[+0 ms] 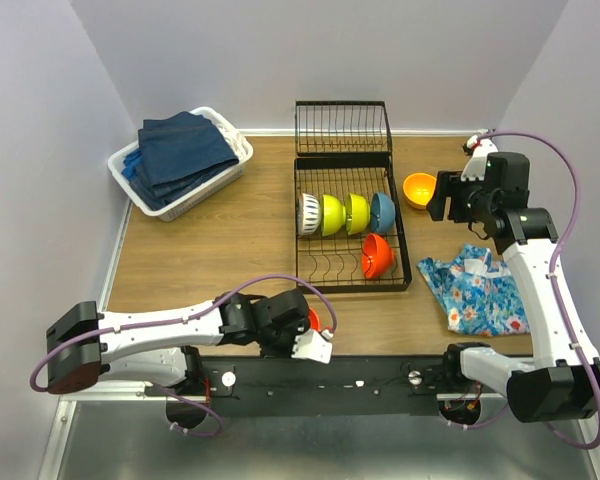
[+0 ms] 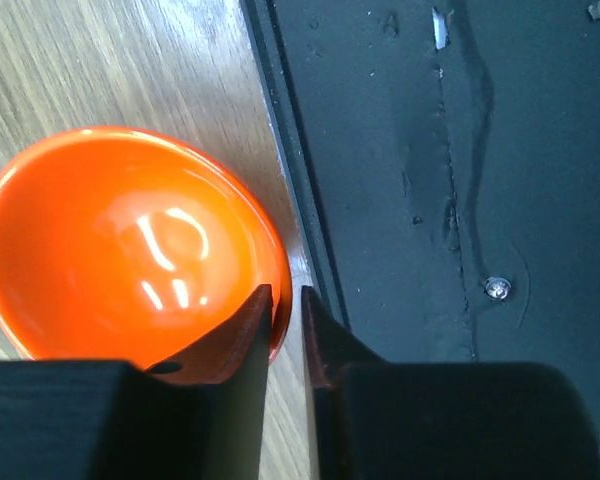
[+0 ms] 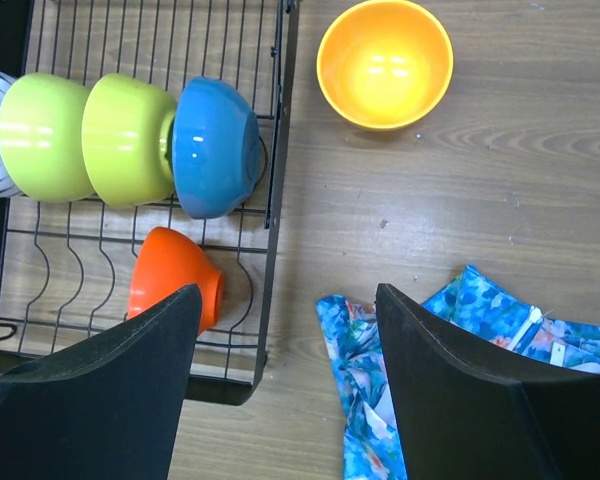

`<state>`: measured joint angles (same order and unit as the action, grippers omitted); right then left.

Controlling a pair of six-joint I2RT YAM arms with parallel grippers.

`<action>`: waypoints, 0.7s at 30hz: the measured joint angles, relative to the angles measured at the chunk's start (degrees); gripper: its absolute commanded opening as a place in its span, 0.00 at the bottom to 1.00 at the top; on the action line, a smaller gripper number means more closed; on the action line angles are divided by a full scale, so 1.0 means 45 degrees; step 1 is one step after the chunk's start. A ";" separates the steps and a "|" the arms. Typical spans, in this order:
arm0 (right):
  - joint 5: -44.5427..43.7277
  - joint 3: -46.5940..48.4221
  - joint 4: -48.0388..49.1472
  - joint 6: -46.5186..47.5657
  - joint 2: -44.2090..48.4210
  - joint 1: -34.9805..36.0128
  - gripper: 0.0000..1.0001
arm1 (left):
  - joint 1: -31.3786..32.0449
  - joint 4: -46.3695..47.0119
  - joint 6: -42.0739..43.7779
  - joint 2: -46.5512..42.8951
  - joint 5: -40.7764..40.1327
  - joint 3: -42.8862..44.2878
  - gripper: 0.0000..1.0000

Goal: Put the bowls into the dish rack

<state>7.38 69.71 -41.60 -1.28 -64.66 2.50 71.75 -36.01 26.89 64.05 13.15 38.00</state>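
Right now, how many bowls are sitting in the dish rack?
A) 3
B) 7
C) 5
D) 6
C: the dish rack holds the white ribbed bowl, left lime bowl, right lime bowl, blue bowl and a red-orange bowl. The orange-yellow bowl sits on the table, and the second red-orange bowl is at the left gripper.

The left arm (image 1: 150,330), lower left in the overhead frame, and the right arm (image 1: 545,290), at right, have white links and black joint housings. A purple cable (image 1: 575,195) loops along each. The fingers (image 3: 460,390) are matte black wedges. The black base plate (image 2: 460,150) carries several silver screws (image 2: 496,288).
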 measured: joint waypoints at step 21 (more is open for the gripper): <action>0.0058 -0.0267 0.0000 0.0049 -0.0131 -0.0131 0.79 | -0.0243 -0.4187 0.2322 -0.2118 0.1914 0.3934 0.00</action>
<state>7.64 68.51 -41.60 -1.06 -65.25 1.91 70.65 -54.85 37.34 54.52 21.76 55.70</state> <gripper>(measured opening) 0.783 0.017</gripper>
